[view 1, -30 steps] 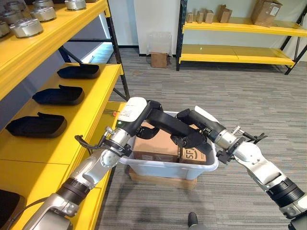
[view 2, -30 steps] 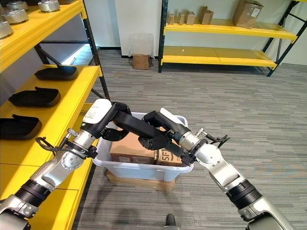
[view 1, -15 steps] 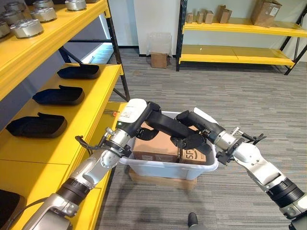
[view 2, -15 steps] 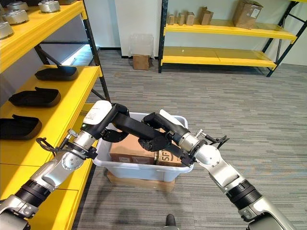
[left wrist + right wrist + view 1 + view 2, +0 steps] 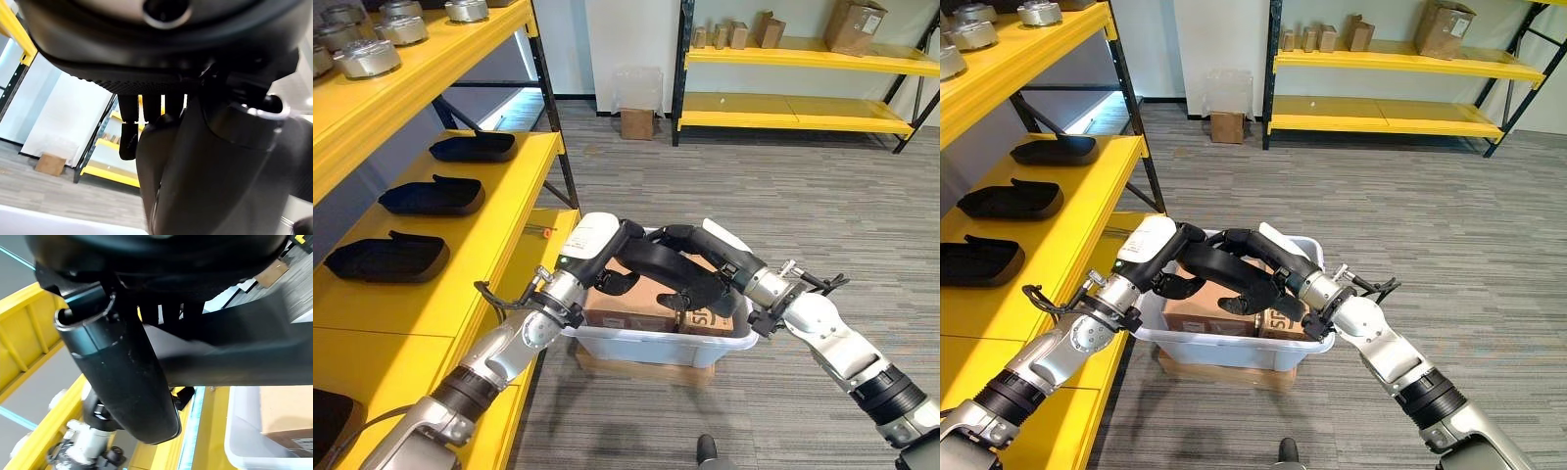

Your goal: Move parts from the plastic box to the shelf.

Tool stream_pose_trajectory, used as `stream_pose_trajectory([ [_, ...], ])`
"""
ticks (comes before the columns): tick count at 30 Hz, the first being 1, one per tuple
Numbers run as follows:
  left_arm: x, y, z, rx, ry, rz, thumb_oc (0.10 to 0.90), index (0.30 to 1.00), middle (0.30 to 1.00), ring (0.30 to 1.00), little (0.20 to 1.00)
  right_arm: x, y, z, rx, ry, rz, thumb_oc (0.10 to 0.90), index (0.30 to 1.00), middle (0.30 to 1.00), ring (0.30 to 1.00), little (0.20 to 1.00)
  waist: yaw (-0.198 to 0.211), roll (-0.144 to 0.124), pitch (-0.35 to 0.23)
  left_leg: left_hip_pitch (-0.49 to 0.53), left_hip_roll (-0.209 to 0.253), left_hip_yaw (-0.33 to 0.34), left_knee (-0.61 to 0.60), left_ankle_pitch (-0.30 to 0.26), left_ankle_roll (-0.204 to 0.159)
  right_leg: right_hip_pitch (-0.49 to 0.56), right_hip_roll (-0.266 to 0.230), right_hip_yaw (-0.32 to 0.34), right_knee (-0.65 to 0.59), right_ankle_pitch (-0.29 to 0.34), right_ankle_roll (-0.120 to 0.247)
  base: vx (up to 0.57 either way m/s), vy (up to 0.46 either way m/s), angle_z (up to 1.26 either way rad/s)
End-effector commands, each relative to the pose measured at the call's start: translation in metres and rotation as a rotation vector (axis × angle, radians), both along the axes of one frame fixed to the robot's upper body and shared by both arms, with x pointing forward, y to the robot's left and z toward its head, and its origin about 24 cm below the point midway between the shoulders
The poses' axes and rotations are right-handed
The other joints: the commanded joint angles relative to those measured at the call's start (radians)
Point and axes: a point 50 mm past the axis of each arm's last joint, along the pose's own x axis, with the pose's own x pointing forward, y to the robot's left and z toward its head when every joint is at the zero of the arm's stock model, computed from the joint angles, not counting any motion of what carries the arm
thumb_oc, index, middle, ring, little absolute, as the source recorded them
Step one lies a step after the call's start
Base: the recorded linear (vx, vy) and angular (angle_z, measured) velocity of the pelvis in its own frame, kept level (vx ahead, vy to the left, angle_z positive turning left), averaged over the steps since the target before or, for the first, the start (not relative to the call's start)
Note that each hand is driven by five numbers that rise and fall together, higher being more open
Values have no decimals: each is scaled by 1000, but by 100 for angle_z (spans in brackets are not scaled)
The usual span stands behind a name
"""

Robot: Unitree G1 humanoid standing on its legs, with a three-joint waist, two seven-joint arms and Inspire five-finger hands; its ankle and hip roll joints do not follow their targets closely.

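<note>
Part (image 5: 666,266), a long black curved moulding, hangs over the plastic box (image 5: 656,343), held at one end: the left hand (image 5: 607,257) curls round its shelf-side end and the right hand (image 5: 705,257) is letting go of the other end, as both wrist views also suggest, with dark fingers wrapped over the black body. Compared with a second ago the left hand has come down a little and closed, and the right hand's fingers have begun to open; I judge the part is being passed to the left hand and the carry to the shelf is still to come. Four like parts (image 5: 435,194) already lie in a row on the middle board, near its front edge, so free room seems to lie in the gap between the third part and the one closest to the robot. The black upright post (image 5: 553,117) at the shelf's corner stands just beside the path, and the part's left end could catch it or the board's front edge unless it goes in high enough.
</note>
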Motion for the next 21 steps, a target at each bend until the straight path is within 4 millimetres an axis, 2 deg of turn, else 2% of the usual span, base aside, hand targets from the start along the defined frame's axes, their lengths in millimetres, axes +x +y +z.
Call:
stream_pose_trajectory([
  [1,15,7,39,-35,-162,6,400,300,300,300,300,-7,21,73,193,-303,146,900,1000,1000,1000,1000,5,-3,-109,78,48,-4,-8,-79,-13,-5,-60,68,74,-84,72,0,0,0],
  [4,14,21,33,-17,-141,53,400,300,300,300,300,-8,15,71,200,-301,126,900,1000,1000,1000,1000,4,0,-110,78,46,-3,-8,-80,-13,-6,-61,68,74,-84,72,0,-1,-1],
  [6,12,37,28,-23,-125,118,400,300,300,300,300,-11,6,69,210,-301,95,900,1000,1000,1000,1000,5,3,-111,76,46,-4,-8,-79,-13,-6,-61,67,74,-84,72,-5,-13,-10],
  [7,8,59,20,-44,-99,210,400,300,300,300,300,-14,-5,64,216,-296,53,900,1000,1000,1000,1000,8,6,-108,70,46,-7,-8,-76,-14,-8,-61,64,73,-84,72,-19,-27,-12],
  [12,-12,109,8,-157,-76,419,400,300,300,300,300,-20,-32,48,223,-265,-82,900,1000,1000,1000,1000,21,18,-102,56,43,-21,-8,-69,-15,-9,-64,51,76,-87,68,-4,-6,-1],
  [15,-23,117,14,-194,-121,447,400,300,300,300,300,-23,-45,35,231,-236,-157,900,1000,1000,1000,1000,28,22,-98,50,42,-32,-8,-67,-14,-6,-65,39,78,-91,66,-13,-20,11],
  [16,-29,115,22,-220,-160,430,400,300,300,300,300,-25,-49,29,245,-215,-184,900,1000,1000,1000,1000,31,23,-96,47,41,-38,-8,-67,-13,-5,-65,35,77,-92,66,-14,-15,13],
  [21,-29,104,39,-232,-221,362,400,300,300,300,300,-25,-50,26,256,-213,-202,900,1000,1000,1000,1000,33,24,-94,45,38,-43,-8,-69,-12,-3,-66,33,75,-90,65,-6,-4,2],
])
